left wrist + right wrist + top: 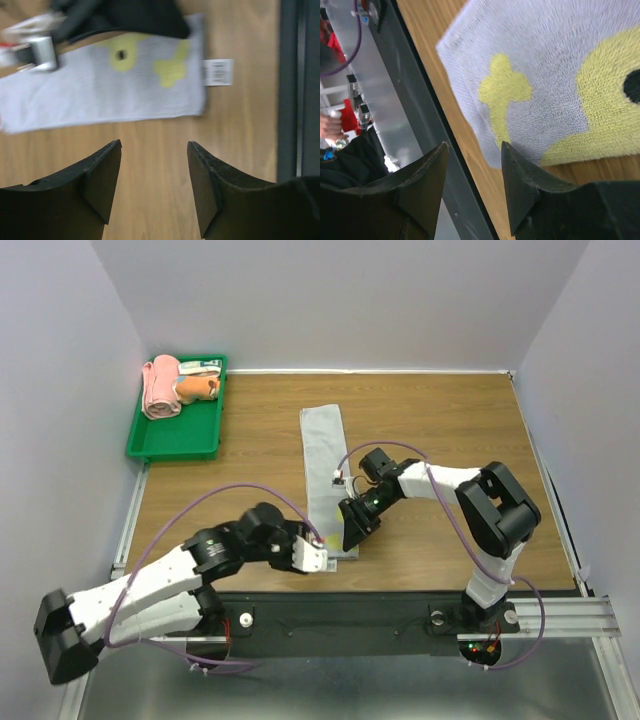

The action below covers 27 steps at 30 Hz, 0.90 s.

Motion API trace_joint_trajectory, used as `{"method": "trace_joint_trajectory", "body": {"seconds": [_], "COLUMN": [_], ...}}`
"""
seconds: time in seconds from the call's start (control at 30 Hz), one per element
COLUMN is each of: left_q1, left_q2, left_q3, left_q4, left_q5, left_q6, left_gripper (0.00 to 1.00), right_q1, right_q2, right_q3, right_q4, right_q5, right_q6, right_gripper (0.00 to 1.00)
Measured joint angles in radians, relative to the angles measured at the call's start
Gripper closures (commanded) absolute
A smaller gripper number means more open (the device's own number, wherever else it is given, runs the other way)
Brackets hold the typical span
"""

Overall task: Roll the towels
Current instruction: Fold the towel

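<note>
**Two open grippers at one towel's near end**

One towel is laid out for rolling – the grey towel with yellow-green markings (322, 450), flat as a narrow strip on the table (450, 420). Its long axis runs from the far edge towards the near edge, and its near end stops just short of the near edge. The orange towel (195, 388) sits bunched in the green tray (175, 452) at the far left corner, beside a pink roll (158, 390).

We see the left gripper (320, 552) just left of the strip's near end, its jaws apart with only bare wood between them. The right gripper (352, 538) hangs over the right side of the same end, jaws also parted and holding nothing. Its wrist view shows the near corner just ahead of its fingertips.

We judge the roll must start at this near end and travel along the long axis towards the far edge. Both arms are close, the right one nearer to the cloth.
</note>
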Motion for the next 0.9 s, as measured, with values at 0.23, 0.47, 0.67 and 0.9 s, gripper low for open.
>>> {"method": "trace_joint_trajectory", "body": {"seconds": [0.23, 0.47, 0.67, 0.9], "left_q1": [-0.243, -0.272, -0.272, -0.272], "left_q2": [0.202, 0.345, 0.425, 0.496], "left_q3": [-0.042, -0.047, -0.067, -0.095], "left_q4": [0.109, 0.223, 0.308, 0.386], "left_q5": [-0.09, -0.14, -0.173, -0.188], "left_q6": [-0.058, -0.058, -0.04, -0.015], "left_gripper": [0.37, 0.41, 0.5, 0.67], "right_q1": [-0.042, -0.164, -0.196, -0.202], "right_q2": [-0.056, -0.055, -0.055, -0.055], "right_q3": [0.053, 0.055, 0.055, 0.055], "right_q4": [0.003, 0.002, 0.001, -0.002], "right_q5": [0.003, -0.002, -0.003, -0.003], "right_q6": [0.011, 0.022, 0.021, 0.014], "right_gripper": [0.52, 0.52, 0.52, 0.53]}}
